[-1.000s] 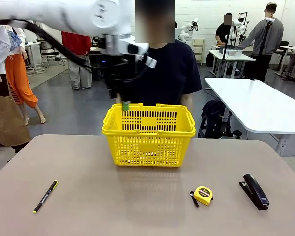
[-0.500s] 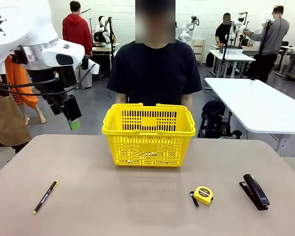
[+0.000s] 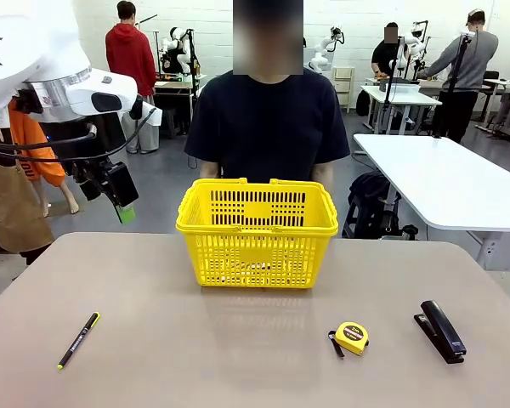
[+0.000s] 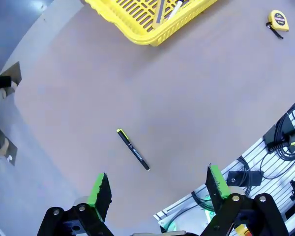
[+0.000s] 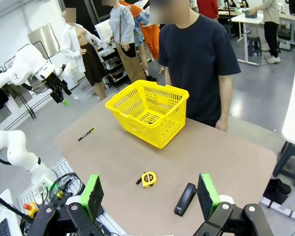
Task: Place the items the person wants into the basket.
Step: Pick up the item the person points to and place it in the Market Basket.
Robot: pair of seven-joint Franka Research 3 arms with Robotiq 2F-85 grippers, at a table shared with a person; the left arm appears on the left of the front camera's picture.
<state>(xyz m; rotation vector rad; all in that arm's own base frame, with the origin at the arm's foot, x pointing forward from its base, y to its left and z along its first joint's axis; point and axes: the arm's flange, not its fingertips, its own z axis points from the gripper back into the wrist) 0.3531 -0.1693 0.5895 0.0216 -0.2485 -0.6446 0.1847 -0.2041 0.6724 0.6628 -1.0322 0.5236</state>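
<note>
Near the table's (image 3: 238,365) left edge, left claw (image 3: 123,211) hangs high, tilted, spread empty; right claw (image 5: 150,195) gapes empty.

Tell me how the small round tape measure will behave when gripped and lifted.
The small round yellow-and-black tape measure lies flat on the tan table, so it probably won't roll unless tipped on edge. Its hard-looking casing should stay stiff, though smooth curved sides may slip. The black strap beside it likely flops and trails.

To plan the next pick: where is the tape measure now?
Front view: the tape measure lies on the table, right of centre, left of the black stapler and this side of the basket.
</note>
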